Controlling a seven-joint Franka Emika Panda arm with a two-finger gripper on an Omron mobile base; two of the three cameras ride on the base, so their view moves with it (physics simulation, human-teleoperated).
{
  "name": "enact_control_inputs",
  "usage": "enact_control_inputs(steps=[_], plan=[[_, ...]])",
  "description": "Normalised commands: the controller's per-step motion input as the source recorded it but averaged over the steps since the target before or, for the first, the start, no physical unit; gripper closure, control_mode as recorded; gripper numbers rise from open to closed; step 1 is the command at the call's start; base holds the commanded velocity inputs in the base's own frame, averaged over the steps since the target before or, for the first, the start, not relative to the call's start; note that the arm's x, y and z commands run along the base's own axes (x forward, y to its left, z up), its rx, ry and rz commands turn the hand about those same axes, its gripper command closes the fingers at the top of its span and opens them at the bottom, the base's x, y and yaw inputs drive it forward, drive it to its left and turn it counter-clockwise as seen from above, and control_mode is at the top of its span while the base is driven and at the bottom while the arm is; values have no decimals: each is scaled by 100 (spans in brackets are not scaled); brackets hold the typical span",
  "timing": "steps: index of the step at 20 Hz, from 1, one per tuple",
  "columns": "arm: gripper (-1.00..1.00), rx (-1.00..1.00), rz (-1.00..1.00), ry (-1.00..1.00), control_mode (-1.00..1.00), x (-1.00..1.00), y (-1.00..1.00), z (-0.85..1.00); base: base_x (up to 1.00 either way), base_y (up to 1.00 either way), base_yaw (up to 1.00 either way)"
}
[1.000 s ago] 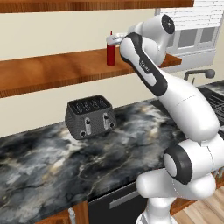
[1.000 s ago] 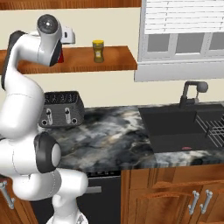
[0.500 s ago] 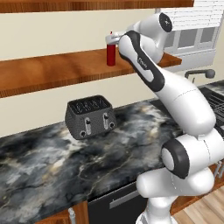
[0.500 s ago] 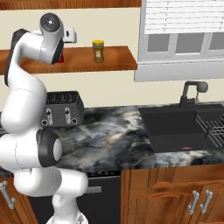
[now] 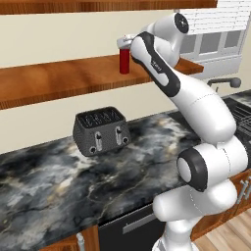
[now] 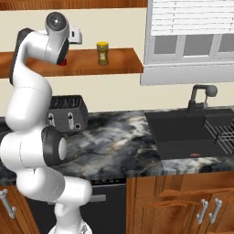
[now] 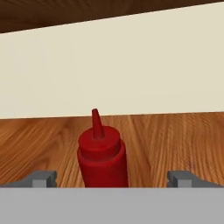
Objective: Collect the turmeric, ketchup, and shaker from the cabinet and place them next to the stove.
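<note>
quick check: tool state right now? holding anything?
Tool: open, holding nothing. The ketchup stands upright on the cabinet shelf between the two fingertips, with a gap on each side.

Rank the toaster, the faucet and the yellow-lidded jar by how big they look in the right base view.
1. Toaster, clearly the largest.
2. Faucet, smaller than the toaster.
3. Turmeric, smallest as seen, though it sits farther back on the cabinet, so distance shrinks it somewhat.
</note>
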Motion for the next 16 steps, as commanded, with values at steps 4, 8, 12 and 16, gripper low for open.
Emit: enact_control_inputs(steps=[4, 8, 12, 16], plan=[[-100, -1, 0, 3, -100, 16, 9, 0, 0, 0, 0], [-100, -1, 0, 1, -100, 6, 17, -2, 0, 0, 0], [-100, -2, 1, 0, -100, 4, 18, -1, 0, 0, 0], [-100, -1, 1, 1, -100, 11, 11, 0, 0, 0, 0]])
